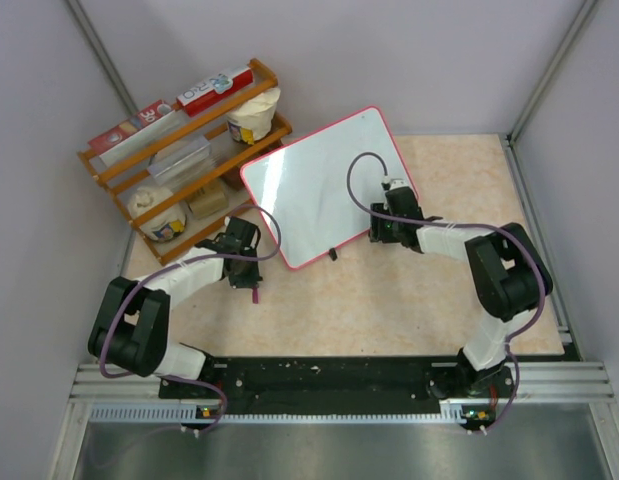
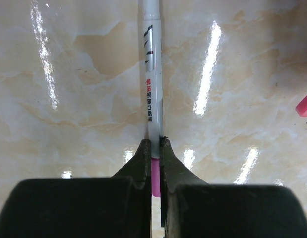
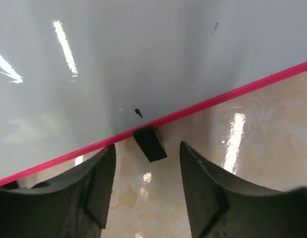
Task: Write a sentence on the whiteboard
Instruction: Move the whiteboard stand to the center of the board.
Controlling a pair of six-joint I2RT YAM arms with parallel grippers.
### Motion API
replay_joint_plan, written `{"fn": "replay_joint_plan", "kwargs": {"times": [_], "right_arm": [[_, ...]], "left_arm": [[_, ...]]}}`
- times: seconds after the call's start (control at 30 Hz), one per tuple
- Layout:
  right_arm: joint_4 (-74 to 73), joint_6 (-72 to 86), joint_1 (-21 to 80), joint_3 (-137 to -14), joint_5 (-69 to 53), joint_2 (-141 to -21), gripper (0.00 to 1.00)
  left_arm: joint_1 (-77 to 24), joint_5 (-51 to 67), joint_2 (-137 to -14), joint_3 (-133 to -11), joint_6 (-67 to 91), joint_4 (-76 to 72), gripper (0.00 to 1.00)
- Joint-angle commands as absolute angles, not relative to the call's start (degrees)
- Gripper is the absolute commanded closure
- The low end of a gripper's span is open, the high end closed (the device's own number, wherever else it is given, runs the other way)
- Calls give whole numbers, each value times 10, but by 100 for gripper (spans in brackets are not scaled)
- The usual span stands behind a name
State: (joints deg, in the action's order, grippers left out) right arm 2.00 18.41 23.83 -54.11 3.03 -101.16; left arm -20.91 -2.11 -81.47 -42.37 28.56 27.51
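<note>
Lying seemingly beyond right tool [image 3: 147, 148]: whiteboard [image 3: 118, 59]

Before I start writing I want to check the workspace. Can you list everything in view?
whiteboard: one, white with pink rim, no writing visible, angled at table centre
black clips: two, on the board's near edge; the other shows in the right wrist view
marker: one, white barrel with pink end, over the table left of the board
wooden rack: one, orange-brown, far left
cups: two, white, on the rack
boxes: several, red-white and grey, on the rack
table: one, beige marble
left gripper: black, shut on the marker
right gripper: black, open, astride a clip
</note>
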Motion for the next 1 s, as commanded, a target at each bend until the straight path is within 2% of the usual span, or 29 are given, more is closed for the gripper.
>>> {"fn": "replay_joint_plan", "kwargs": {"times": [0.0,0.03,0.07,0.27,0.4,0.63,0.8,0.97], "right_arm": [[6,175,237,-568,72,-1022,41],[3,181,237,-568,80,-1020,36],[2,182,236,-567,84,-1014,34],[18,185,236,-578,49,-1031,37],[18,179,234,-597,39,-1040,52],[40,149,234,-600,-25,-1043,58],[52,147,234,-573,-48,-1033,76],[67,150,234,-537,-63,-1009,90]], "left_arm": [[-210,-12,-796,-429,279,267,100],[-210,-11,-796,-429,278,265,100],[-210,-11,-798,-429,278,265,100],[-211,-3,-805,-432,278,258,100],[-210,-3,-802,-431,273,257,100],[-210,-3,-793,-425,272,254,100],[-209,-3,-792,-421,273,251,100],[-210,-3,-790,-419,272,250,100]]}}
